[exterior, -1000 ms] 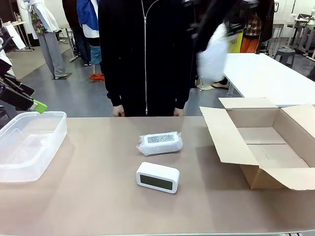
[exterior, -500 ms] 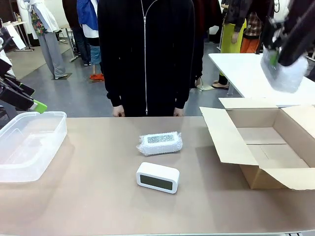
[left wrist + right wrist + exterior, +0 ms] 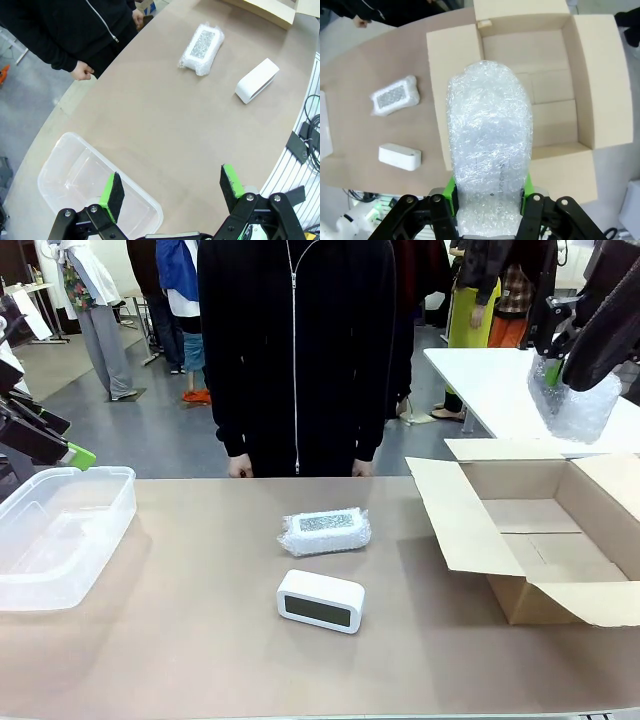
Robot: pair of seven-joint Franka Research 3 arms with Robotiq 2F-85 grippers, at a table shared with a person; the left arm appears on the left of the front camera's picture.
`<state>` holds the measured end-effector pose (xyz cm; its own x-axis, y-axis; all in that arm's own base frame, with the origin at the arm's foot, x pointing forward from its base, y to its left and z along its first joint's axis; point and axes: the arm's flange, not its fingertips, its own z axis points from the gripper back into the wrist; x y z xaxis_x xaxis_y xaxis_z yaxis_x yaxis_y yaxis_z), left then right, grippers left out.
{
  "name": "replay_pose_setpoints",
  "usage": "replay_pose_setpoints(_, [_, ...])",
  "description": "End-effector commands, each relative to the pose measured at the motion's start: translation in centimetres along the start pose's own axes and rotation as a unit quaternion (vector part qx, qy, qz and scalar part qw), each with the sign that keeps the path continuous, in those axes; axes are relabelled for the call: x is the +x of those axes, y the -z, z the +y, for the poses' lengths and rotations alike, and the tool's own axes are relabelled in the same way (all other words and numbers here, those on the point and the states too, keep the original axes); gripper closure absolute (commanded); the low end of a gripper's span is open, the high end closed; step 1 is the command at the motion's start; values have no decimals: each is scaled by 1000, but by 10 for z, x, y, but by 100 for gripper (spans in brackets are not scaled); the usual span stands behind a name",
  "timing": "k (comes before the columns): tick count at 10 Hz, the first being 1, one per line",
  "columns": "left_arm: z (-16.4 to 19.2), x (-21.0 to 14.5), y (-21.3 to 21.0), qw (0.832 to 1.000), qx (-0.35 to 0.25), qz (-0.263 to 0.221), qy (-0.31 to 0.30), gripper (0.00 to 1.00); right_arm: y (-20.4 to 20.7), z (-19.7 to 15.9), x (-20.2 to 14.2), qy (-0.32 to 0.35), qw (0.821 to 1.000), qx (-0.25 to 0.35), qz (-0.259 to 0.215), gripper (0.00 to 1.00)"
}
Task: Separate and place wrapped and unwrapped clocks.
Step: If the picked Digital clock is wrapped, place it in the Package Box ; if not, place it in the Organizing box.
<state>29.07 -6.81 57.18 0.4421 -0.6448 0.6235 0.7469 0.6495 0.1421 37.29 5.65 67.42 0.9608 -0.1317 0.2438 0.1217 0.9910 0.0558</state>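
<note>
Carried rightward across surface [image 3: 190, 650]: wrapped bundle [image 3: 578, 405], clamped in right claw [image 3: 489, 189], now above open cardboard box [image 3: 468, 530], ready for drop. Wide-open left claw [image 3: 171, 186] over tub [image 3: 118, 502]. Left mid-surface: second bundle [image 3: 324, 531], bare clock [image 3: 320, 600].

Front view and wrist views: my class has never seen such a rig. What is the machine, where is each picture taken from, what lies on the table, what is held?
Two robot arms share a table with a person opposite. The front view looks across from the robot's side; each wrist view looks along one gripper's fingers. On the table: a plastic tub, a bubble-wrapped bundle, a bare white clock, an open cardboard box. The left gripper is open by the tub. The right gripper is shut on a second wrapped bundle above the box.
</note>
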Motion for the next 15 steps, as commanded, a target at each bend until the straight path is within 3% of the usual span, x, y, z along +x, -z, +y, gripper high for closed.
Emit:
replay_pose_setpoints(1, [0, 0, 0, 1000, -3, -2, 0, 0, 4, -3, 1, 3, 1000, 2, -1, 48])
replay_pose_setpoints(2, [0, 0, 0, 1000, -3, -2, 0, 0, 21, -15, 23, 6, 1000, -2, 28, 48])
replay_pose_setpoints(3, [0, 0, 0, 1000, -3, -2, 0, 0, 47, -31, 40, -9, 1000, -13, 14, 48])
replay_pose_setpoints(6, [0, 0, 0, 1000, -3, -2, 0, 0, 115, -64, 51, -67, 996, 0, 63, 48])
replay_pose_setpoints(8, [0, 0, 0, 1000, -3, -2, 0, 0, 172, -81, 59, -67, 994, 7, 85, 48])
replay_pose_setpoints(11, [0, 0, 0, 1000, -3, -2, 0, 0, 229, -80, 67, -76, 992, 22, 103, 48])
replay_pose_setpoints(14, [0, 0, 0, 1000, -3, -2, 0, 0, 255, -77, 69, -70, 991, 19, 109, 48])
replay_pose_setpoints(15, [0, 0, 0, 1000, -3, -2, 0, 0, 259, -76, 71, -38, 993, 4, 108, 48])
